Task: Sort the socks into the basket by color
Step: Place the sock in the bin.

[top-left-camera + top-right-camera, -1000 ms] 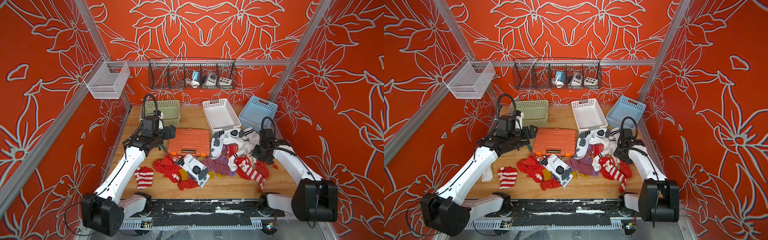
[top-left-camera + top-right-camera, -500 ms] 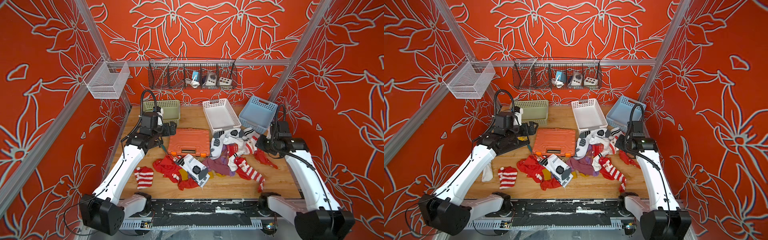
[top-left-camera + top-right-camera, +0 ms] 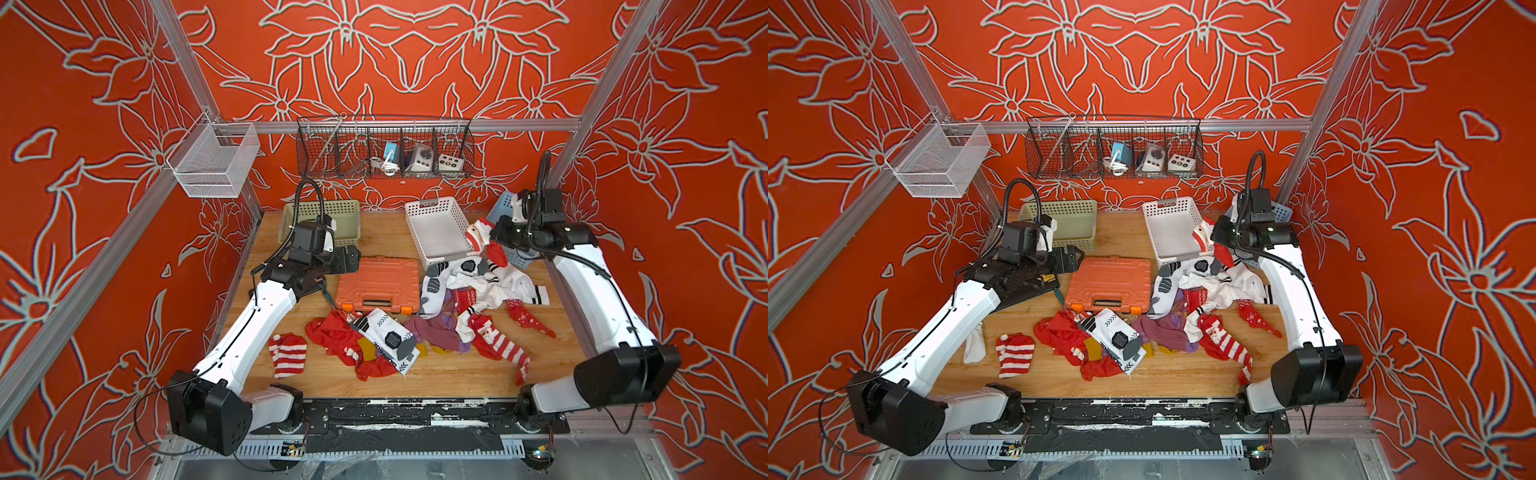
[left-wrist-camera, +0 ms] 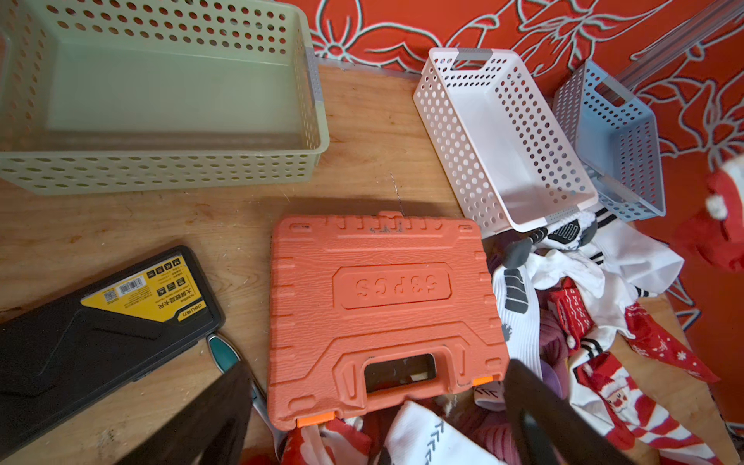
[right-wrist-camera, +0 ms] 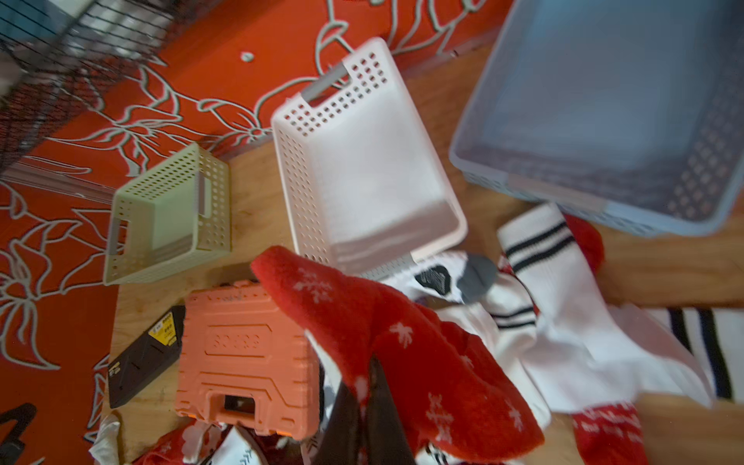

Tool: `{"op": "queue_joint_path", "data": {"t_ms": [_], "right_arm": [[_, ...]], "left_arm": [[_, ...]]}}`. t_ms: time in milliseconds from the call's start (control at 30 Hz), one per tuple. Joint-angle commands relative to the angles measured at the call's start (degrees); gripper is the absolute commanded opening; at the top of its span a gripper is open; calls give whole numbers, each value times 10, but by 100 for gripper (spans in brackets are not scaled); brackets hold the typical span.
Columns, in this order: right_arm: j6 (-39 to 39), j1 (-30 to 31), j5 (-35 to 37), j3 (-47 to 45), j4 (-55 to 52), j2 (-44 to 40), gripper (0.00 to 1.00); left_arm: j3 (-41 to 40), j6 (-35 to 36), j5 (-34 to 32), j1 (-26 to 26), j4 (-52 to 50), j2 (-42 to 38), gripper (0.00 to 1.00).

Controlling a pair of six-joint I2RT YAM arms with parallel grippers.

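- The right gripper (image 5: 372,374) is clamping a red snowflake sock (image 5: 382,334), which is hanging clear of the worktop (image 3: 382,232) at about 2 o'clock, between the white basket (image 3: 428,205) and the blue basket (image 3: 500,208).
- All 3 baskets, including the green basket (image 3: 345,216) at 11 o'clock, are looking empty, so this sock is probably deciding which one takes red. The blue one, just beside the gripper, is looking like the shortest trip.
- The sock is drooping in a long fold. I am judging it best to carry it high enough for the toe to clear the rim, and to release it only over the middle of the basket.
- The left gripper (image 3: 347,257) is standing wide and holding nothing at 10 o'clock by the orange tool case (image 3: 376,282), well apart from that path.
- The heap of socks (image 3: 478,286) is lying from 3 to 6 o'clock.
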Motion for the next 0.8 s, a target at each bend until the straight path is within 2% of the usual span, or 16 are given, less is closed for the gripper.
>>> {"op": "queue_joint_path", "data": {"t_ms": [0, 200, 433, 667, 767], "right_arm": [[-21, 19, -9, 56, 49, 58, 0], [-30, 33, -24, 131, 73, 180, 0], [-21, 40, -36, 92, 125, 237, 0], [-24, 42, -34, 93, 129, 284, 0], [-27, 43, -29, 94, 124, 293, 19]], "left_arm": [[7, -8, 11, -9, -19, -1, 95], [-14, -22, 9, -24, -36, -20, 94], [-49, -44, 3, -38, -59, -55, 94], [-78, -65, 0, -53, -78, -74, 94], [-86, -77, -1, -56, -84, -78, 94]]}}
